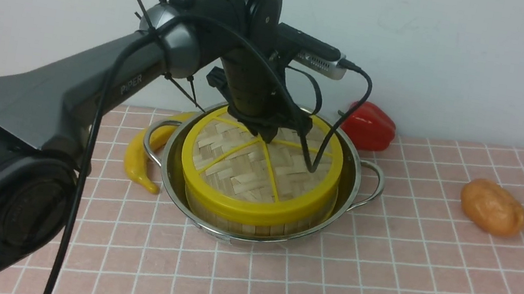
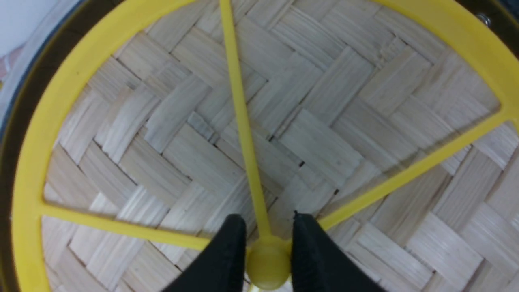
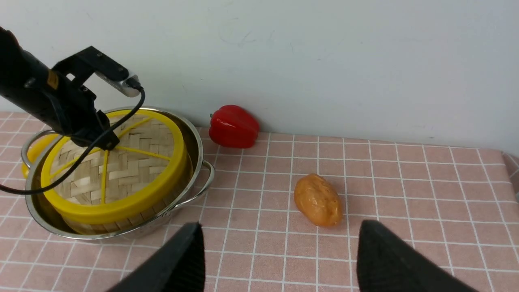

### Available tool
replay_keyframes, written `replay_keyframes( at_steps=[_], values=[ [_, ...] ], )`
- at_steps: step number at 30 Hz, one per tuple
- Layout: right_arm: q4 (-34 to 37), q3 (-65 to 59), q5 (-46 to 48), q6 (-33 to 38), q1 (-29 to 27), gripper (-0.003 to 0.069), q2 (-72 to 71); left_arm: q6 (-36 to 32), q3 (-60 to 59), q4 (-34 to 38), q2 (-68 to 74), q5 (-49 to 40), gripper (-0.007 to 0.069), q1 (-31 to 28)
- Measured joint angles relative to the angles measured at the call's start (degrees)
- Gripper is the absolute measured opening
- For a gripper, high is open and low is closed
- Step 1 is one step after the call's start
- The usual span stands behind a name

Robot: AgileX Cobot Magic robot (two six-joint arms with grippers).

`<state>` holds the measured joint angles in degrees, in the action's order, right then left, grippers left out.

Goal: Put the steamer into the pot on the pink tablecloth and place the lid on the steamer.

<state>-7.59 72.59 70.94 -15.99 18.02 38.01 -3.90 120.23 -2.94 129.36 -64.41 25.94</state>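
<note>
The shiny pot (image 1: 357,185) stands on the pink tablecloth (image 1: 376,286). The bamboo steamer (image 1: 249,226) sits inside it, only its slat sides showing. The woven lid (image 1: 242,170) with its yellow rim lies flat on top of the steamer. My left gripper (image 1: 264,134) reaches down onto the lid's centre. In the left wrist view its two black fingers (image 2: 233,243) hug the yellow hub (image 2: 267,263) on both sides with no gap showing. My right gripper (image 3: 279,243) hangs open over bare cloth, in front of and to the right of the pot (image 3: 196,142), holding nothing.
A red bell pepper (image 1: 370,127) lies behind the pot against the white wall. An orange potato-like object (image 1: 492,207) rests on the cloth to the right. A yellow curved fruit (image 1: 136,161) lies against the pot's left handle. The left arm's cable drapes over the lid.
</note>
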Motion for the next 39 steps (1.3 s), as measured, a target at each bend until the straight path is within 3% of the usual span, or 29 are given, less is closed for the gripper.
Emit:
replay_keyframes(
  at_steps=[2,6,9,12,15,20,21,22,23,27,28,30,34,39],
  values=[
    [0.0,0.0,0.0,0.0,0.0,0.0491,0.0,-0.2,0.2,-0.5,-0.1,-0.3,0.0224,0.0],
    [0.0,0.0,0.0,0.0,0.0,0.0491,0.0,0.1,4.2,-4.9,-3.8,-4.8,0.0444,0.0],
    [0.0,0.0,0.0,1.1,0.0,0.0488,0.0,0.3,6.3,-6.1,-9.2,-4.8,0.0529,0.0],
    [-0.6,0.0,-0.1,2.9,0.0,0.0473,-0.1,0.3,6.8,-6.5,-14.6,-4.9,0.0547,0.0],
    [-2.4,-2.3,-0.5,5.2,0.0,0.0425,-2.0,0.6,4.0,-7.0,-21.9,-4.9,0.0479,0.0],
    [-3.0,-12.9,-2.3,7.0,0.0,0.0326,-10.7,3.0,-8.0,-7.0,-31.9,-4.9,0.0221,0.0],
    [-3.0,-17.1,-4.3,7.1,0.0,0.0282,-15.0,3.4,-14.1,-6.8,-36.2,-4.9,0.011,0.0],
    [-3.0,-18.4,-4.9,7.1,0.0,0.0271,-15.5,3.5,-15.7,-6.8,-36.8,-4.9,0.0097,0.0],
    [-3.0,-22.6,-6.4,7.1,0.0,0.023,-19.4,3.9,-20.7,-6.7,-40.9,-4.9,0.0029,0.0],
    [-3.0,-30.9,-7.9,7.1,0.0,0.0133,-27.4,3.9,-36.2,-6.7,-51.8,-4.4,-0.0023,0.0],
    [-3.0,-34.3,-8.0,6.8,0.0,0.0056,-31.2,4.4,-44.9,-6.5,-59.1,-0.9,-0.0023,0.0],
    [-3.0,-36.6,-8.0,6.0,0.0,0.0001,-34.0,4.5,-52.4,-6.1,-65.5,4.7,-0.0023,0.0],
    [-3.0,-38.6,-8.7,4.9,0.0,-0.0016,-36.3,4.9,-69.0,-3.7,-78.1,17.0,-0.0023,0.0],
    [-2.4,-38.9,-8.9,4.4,0.0,-0.0015,-36.2,5.7,-79.6,-0.9,-88.1,24.4,-0.0022,0.0]
  ],
)
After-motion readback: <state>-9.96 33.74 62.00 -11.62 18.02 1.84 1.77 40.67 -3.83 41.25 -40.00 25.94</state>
